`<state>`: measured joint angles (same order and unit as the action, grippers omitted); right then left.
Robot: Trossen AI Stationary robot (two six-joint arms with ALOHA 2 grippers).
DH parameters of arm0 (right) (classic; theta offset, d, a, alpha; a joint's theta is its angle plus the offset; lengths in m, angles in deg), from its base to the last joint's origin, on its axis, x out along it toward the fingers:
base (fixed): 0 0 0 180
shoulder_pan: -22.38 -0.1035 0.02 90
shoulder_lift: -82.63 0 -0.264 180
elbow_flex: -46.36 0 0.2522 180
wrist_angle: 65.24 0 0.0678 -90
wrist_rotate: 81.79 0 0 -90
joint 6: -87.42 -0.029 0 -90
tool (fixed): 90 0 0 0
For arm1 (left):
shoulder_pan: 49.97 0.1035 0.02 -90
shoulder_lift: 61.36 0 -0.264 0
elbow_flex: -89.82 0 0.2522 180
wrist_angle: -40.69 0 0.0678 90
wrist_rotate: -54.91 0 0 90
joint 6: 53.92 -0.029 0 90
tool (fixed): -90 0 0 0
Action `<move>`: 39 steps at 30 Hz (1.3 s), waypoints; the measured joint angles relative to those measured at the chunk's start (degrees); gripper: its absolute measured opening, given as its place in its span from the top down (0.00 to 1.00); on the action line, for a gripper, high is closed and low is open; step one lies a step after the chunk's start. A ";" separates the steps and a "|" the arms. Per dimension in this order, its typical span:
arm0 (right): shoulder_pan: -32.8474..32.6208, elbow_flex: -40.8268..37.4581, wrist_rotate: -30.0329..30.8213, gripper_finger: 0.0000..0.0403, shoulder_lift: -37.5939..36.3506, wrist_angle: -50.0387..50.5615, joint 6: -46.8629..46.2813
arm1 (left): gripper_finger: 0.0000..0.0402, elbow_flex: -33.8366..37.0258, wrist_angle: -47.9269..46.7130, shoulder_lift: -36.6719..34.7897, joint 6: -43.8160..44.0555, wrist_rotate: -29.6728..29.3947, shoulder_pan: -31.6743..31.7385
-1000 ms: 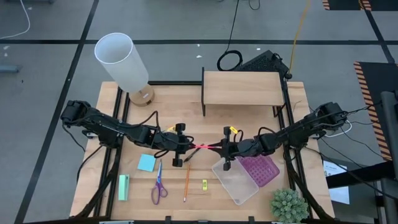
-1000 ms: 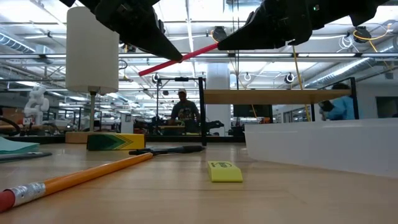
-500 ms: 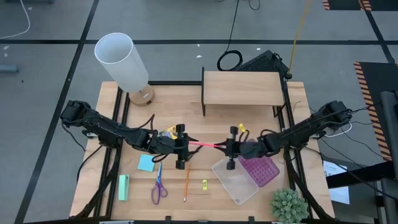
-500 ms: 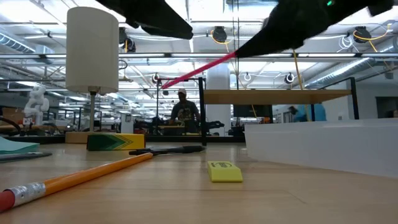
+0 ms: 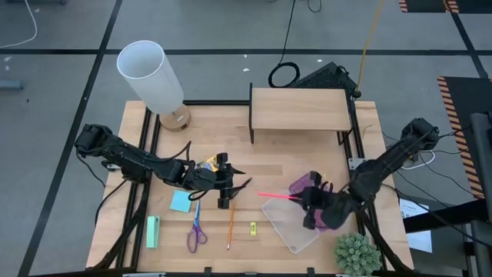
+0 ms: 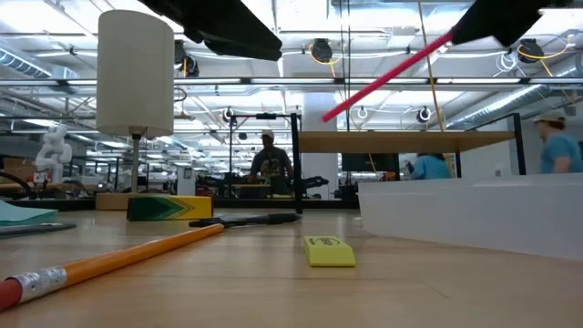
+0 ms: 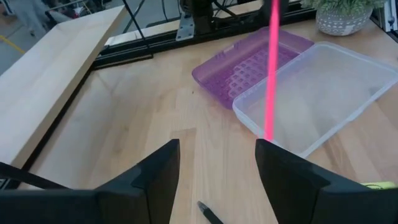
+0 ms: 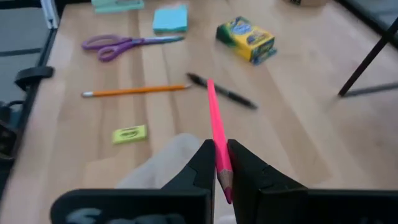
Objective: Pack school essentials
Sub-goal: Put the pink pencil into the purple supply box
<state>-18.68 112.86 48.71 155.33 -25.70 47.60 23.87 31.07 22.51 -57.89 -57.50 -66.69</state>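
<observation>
The left gripper (image 7: pixel 217 171) hangs over bare wood with its fingers (image 7: pixel 158 174) spread wide — nothing between them. Ahead, the pink pen (image 7: pixel 271 74) stands in the air over a clear tray (image 7: pixel 348 93), a purple lid (image 7: pixel 245 65) touching the tray's far side. A black pen (image 7: pixel 210 213) tip shows between the fingers.

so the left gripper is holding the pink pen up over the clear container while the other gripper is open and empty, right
Not quite: the right gripper holds the pink pen, shut on it in the right wrist view. The high view shows it over the clear container. The left gripper is the open, empty one.
</observation>
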 joint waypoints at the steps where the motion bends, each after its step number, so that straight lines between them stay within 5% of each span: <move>1: -0.79 1.54 -0.01 0.97 0.48 2.65 -1.65 | 0.47 0.00 0.00 -0.02 0.06 0.00 0.08; 9: -4.52 14.06 -5.77 0.97 5.32 19.82 -13.28 | 0.47 0.00 -0.04 -0.02 1.93 1.23 1.03; 17: -5.62 17.10 -13.88 0.97 11.09 24.90 -20.71 | 0.47 0.01 -0.07 -0.02 2.23 1.39 0.99; 39: -8.20 13.02 -5.86 0.95 15.33 21.26 -31.92 | 0.47 0.07 -0.04 -0.02 2.78 1.57 0.99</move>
<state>-26.88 125.88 42.84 170.66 -4.44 15.68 23.94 31.03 22.49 -55.11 -55.93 -65.70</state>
